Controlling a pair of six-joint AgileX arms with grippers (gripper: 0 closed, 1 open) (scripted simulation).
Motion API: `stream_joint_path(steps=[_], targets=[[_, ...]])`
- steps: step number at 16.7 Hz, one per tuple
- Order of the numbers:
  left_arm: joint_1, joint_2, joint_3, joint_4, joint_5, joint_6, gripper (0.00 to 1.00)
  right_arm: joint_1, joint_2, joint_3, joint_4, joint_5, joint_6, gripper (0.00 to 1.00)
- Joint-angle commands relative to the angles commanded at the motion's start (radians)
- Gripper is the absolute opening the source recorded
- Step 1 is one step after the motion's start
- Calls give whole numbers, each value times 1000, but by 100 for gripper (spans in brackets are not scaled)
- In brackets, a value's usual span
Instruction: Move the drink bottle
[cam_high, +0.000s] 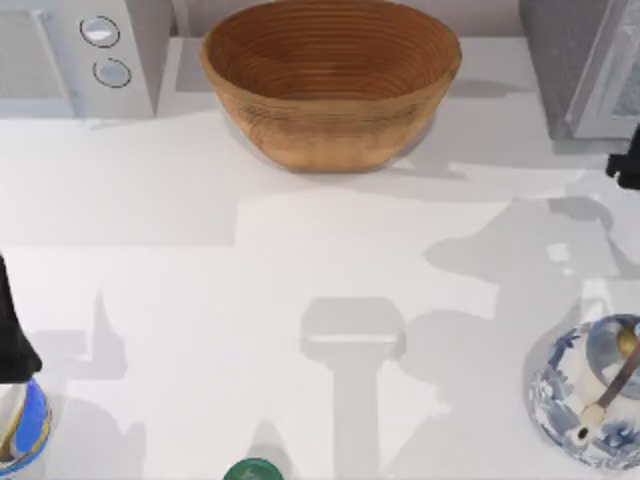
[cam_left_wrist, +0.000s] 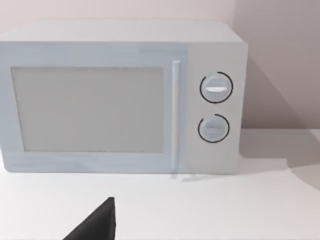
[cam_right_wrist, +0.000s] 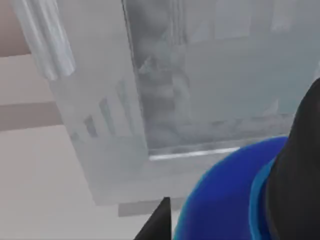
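The white bench (cam_high: 300, 300) runs smooth and bare across its middle, crossed by soft grey shadows. Along its far edge stand a pale grey microwave oven with two round dials (cam_high: 80, 55) at the left, a large woven brown bowl (cam_high: 330, 80) in the centre, and a grey glass-fronted appliance (cam_high: 585, 65) at the right. At the near edge sit a blue-and-white patterned ceramic jar (cam_high: 590, 405) on the right, a round green-topped item (cam_high: 250, 470) in the middle, and a blue-rimmed object (cam_high: 22, 430) at the left, under the dark left arm (cam_high: 12, 330). The right pincer (cam_right_wrist: 222, 220) is at the far right, near the glass-fronted appliance; in its wrist view it is clamped on the small cyan drink bottle with dark blue shoulder (cam_right_wrist: 225, 195). Whether the left pincer (cam_left_wrist: 97, 225), facing the microwave, is apart or together, I cannot tell.
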Motion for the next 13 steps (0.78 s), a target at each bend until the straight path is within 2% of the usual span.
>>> stream_joint_path(steps=[8,13], targets=[[0,0,0,0,0,0,100,15,65,-80,-1,-33,-49,0],[0,0,0,0,0,0,100,15,65,-80,-1,-33,-49,38]])
